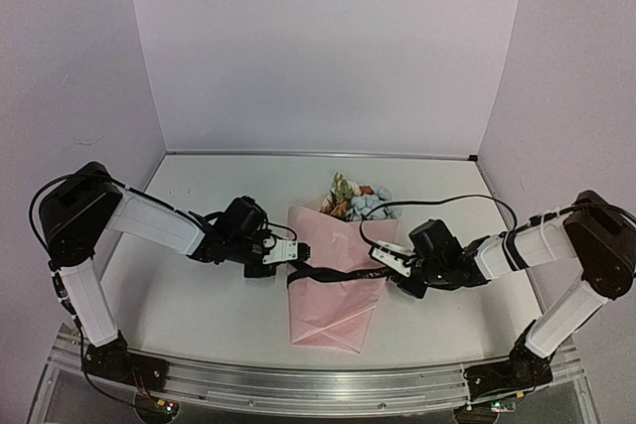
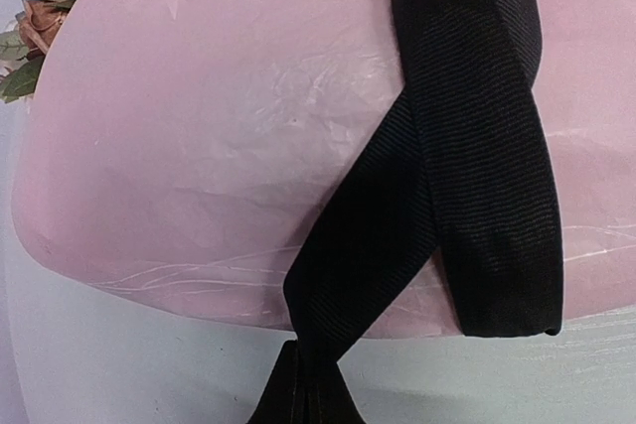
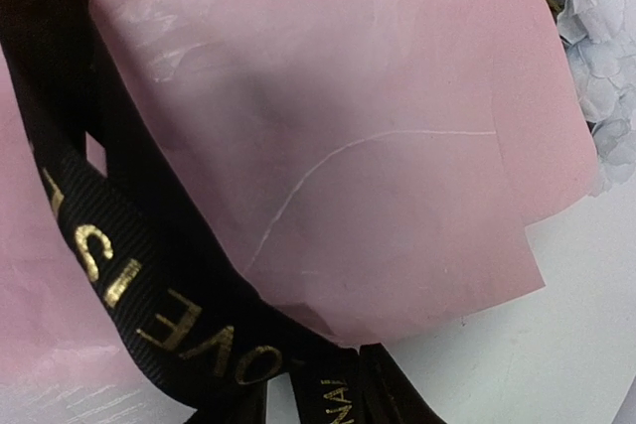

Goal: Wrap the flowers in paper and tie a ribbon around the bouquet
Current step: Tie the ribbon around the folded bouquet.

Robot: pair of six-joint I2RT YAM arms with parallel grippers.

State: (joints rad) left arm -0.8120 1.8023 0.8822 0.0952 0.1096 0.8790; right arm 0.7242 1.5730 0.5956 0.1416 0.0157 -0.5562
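White tabletop [image 1: 199, 295] under pale lilac walls [image 1: 328, 47] carries the pink cone-shaped bouquet [image 1: 333, 315], its blue, cream and orange flowers [image 1: 356, 198] pointing away. A narrow black ribbon [image 1: 333, 275] crosses its middle, with the left gripper [image 1: 288, 253] and right gripper [image 1: 383, 265] at either end. Left wrist: one of the crossed ribbon strands narrows into closed jaws. Right wrist: gold-lettered ribbon runs over the creased thin pink paper [image 3: 348, 96]; I cannot tell how these jaws stand.

The bouquet [image 1: 333, 313] lies between left claw [image 1: 287, 253] and right claw [image 1: 384, 266] (ribbon [image 1: 333, 275] across it, flowers [image 1: 353, 198] behind).
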